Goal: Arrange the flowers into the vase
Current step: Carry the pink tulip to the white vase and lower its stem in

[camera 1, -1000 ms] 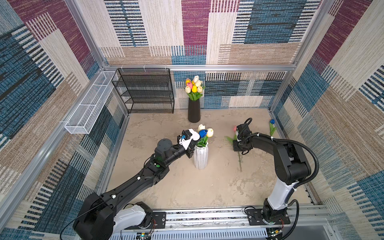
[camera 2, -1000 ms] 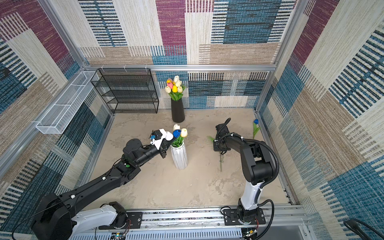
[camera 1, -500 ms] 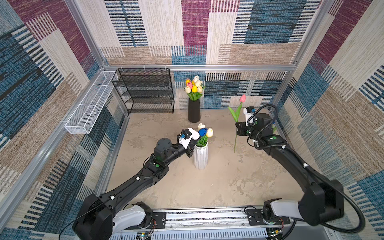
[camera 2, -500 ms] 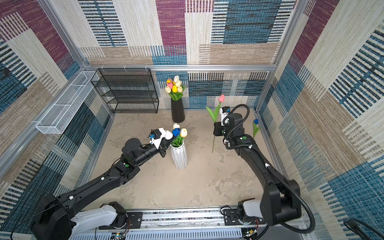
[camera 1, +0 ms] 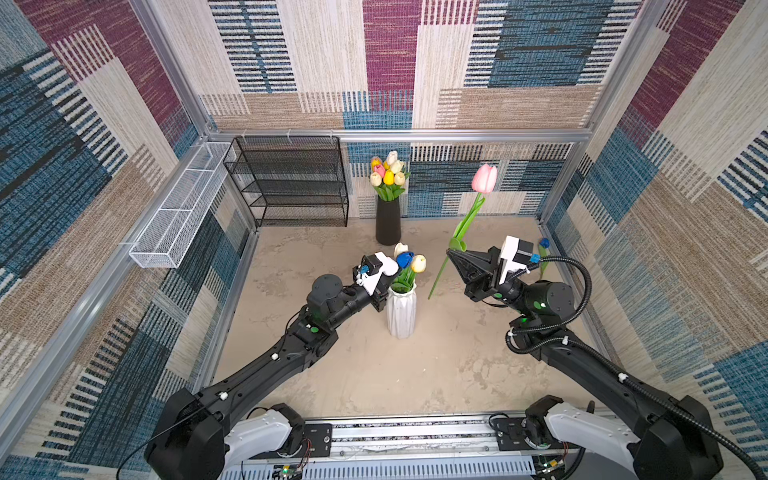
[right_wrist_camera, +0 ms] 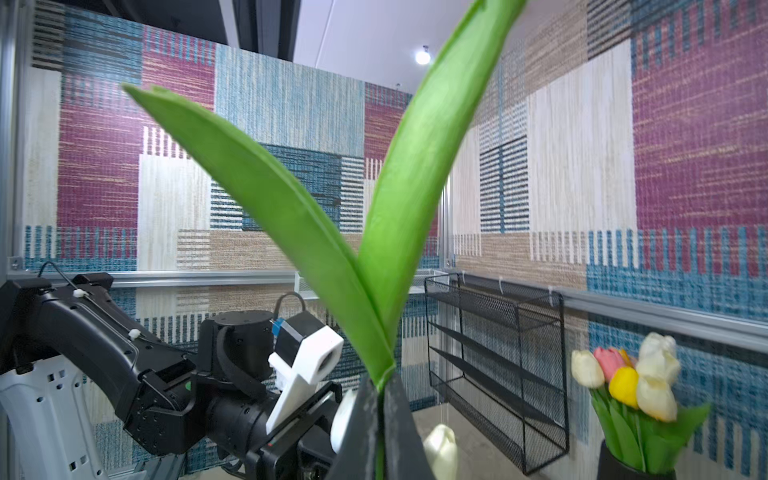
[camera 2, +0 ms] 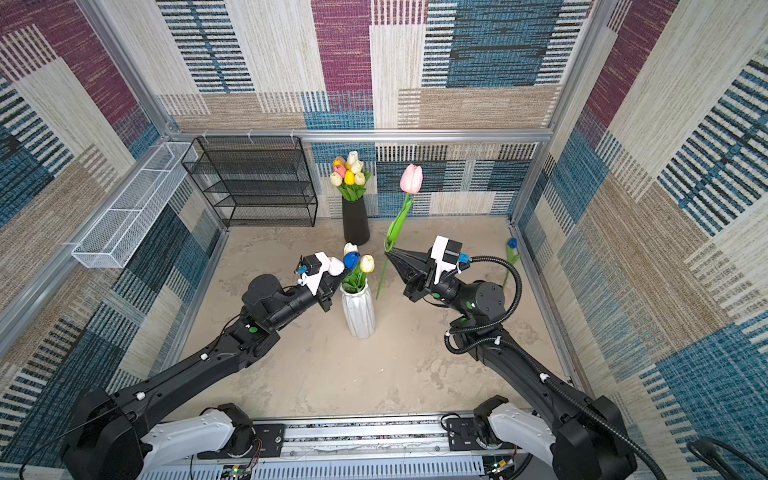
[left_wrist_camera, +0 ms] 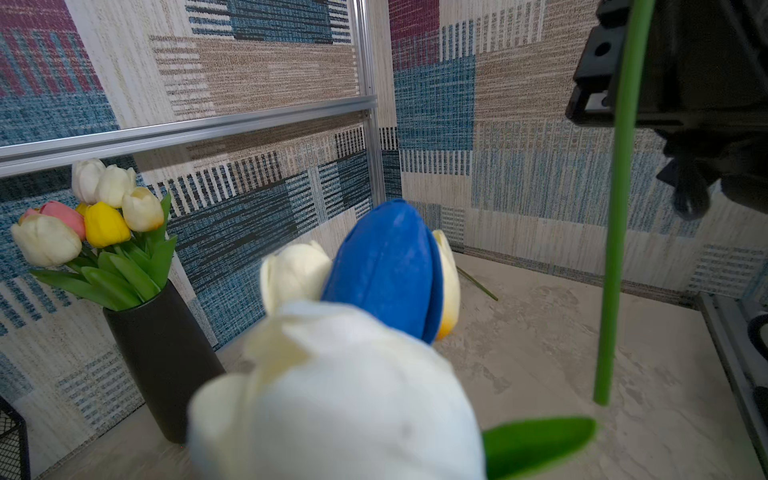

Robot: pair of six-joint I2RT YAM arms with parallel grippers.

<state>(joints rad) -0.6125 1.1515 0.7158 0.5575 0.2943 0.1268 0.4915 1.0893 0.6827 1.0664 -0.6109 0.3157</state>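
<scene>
A white ribbed vase (camera 1: 401,311) (camera 2: 358,309) stands mid-floor holding a blue tulip (camera 1: 404,259) (left_wrist_camera: 386,266) and two cream ones. My left gripper (camera 1: 380,293) (camera 2: 326,301) sits at the vase's neck. A white tulip head (left_wrist_camera: 332,395) (camera 2: 336,266) hides its jaws and leans over them, its stem in the shut grip. My right gripper (camera 1: 453,251) (camera 2: 390,250) (right_wrist_camera: 380,376) is right of the vase, shut on the stem of a pink tulip (camera 1: 484,178) (camera 2: 411,178). That tulip stands upright, its stem end (left_wrist_camera: 602,390) hanging above the floor.
A black vase (camera 1: 387,222) (camera 2: 356,222) of tulips stands at the back wall, beside a black mesh shelf (camera 1: 291,183). A white wire basket (camera 1: 178,208) hangs on the left wall. Another blue tulip (camera 1: 543,243) (camera 2: 512,243) lies by the right wall.
My right arm has raised the pink tulip from the floor and brought it upright, closer to the white vase. The left arm has not moved.
</scene>
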